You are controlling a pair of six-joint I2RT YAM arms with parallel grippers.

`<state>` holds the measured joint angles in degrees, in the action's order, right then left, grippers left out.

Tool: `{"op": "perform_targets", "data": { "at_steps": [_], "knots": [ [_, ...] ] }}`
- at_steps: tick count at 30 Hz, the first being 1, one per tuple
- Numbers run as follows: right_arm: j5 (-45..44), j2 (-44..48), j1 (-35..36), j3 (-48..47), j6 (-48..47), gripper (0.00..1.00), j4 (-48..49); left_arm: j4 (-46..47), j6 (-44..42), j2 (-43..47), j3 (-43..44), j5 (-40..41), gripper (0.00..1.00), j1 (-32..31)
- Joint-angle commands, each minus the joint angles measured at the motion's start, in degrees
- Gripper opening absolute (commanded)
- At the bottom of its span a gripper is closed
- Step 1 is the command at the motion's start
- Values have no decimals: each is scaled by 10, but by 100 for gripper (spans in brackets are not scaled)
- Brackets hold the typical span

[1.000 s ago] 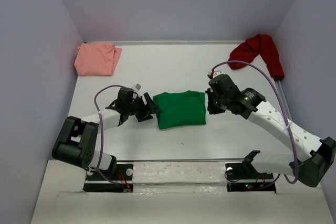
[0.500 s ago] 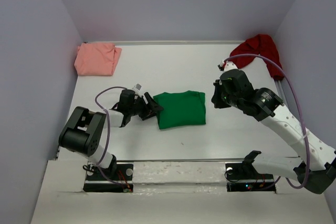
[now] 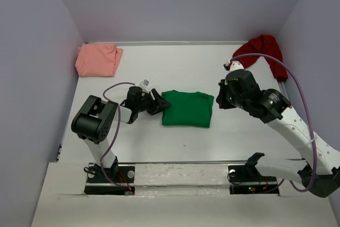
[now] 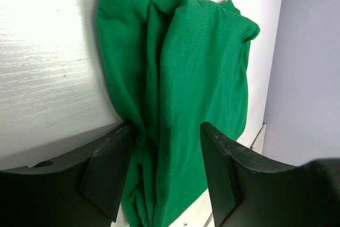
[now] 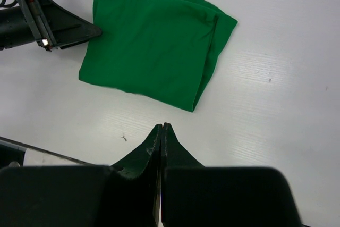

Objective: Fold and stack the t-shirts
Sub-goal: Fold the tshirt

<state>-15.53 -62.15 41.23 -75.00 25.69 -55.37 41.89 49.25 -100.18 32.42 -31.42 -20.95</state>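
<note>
**Green shirt folded mid-counter, left jaws spread around its edge**

The green t-shirt [image 3: 187,109] lies folded into a rough rectangle near the middle of the white counter [image 3: 159,67], between the two arms. Its neckline faces the upper edge of the top view, and its layers bunch slightly along the right side.

The left gripper [image 3: 161,104] lies low over the counter, pointing right, with its tips at the shirt's left edge. In the left wrist view its jaws stand wide apart. A ridge of green cloth [image 4: 180,94] runs up between the two black fingers [image 4: 109,168], and the fabric meets the inner face of the left-hand finger. The cloth does not look squeezed, and whether the other finger presses it cannot be told.

The right gripper [image 3: 222,99] hangs just off the shirt's right edge in the top view, clear of the cloth. The right wrist view shows its jaws closed tip to tip [image 5: 161,127] with nothing between them, above bare counter. In that view the shirt [image 5: 154,57] sits in the upper half of the frame.

The pink t-shirt [image 3: 97,59] rests folded in the upper left corner of the counter, well apart from both arms. The dark red t-shirt [image 3: 263,51] lies crumpled in the upper right corner, against the wall.
</note>
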Motion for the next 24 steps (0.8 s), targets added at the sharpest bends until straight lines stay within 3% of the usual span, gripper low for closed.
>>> {"op": "perform_targets", "data": {
  "at_steps": [1, 8, 11, 12, 15, 17, 21, 24],
  "knots": [
    [-17, 13, 0, -26, -6, 0, -6, -95, -28, -46, -13, 51, 65, -6],
    [-27, 14, 0, -28, -7, 0, -8, -95, -35, -65, 6, 48, 61, -10],
    [-32, 16, 0, -26, -7, 0, -9, -95, -37, -70, 13, 48, 52, -13],
    [-33, 16, 0, -27, -7, 0, -10, -95, -38, -72, 14, 47, 43, -14],
    [-32, 17, 0, -27, -6, 0, -11, -95, -42, -79, 20, 42, 27, -14],
    [-31, 19, 0, -27, -6, 0, -11, -94, -42, -80, 21, 42, 26, -15],
    [-32, 15, 0, -23, -5, 0, -11, -94, -44, -84, 21, 42, 6, -16],
    [-29, 13, 0, -19, -5, 0, -11, -95, -47, -81, 21, 41, 10, -17]
  ]
}}
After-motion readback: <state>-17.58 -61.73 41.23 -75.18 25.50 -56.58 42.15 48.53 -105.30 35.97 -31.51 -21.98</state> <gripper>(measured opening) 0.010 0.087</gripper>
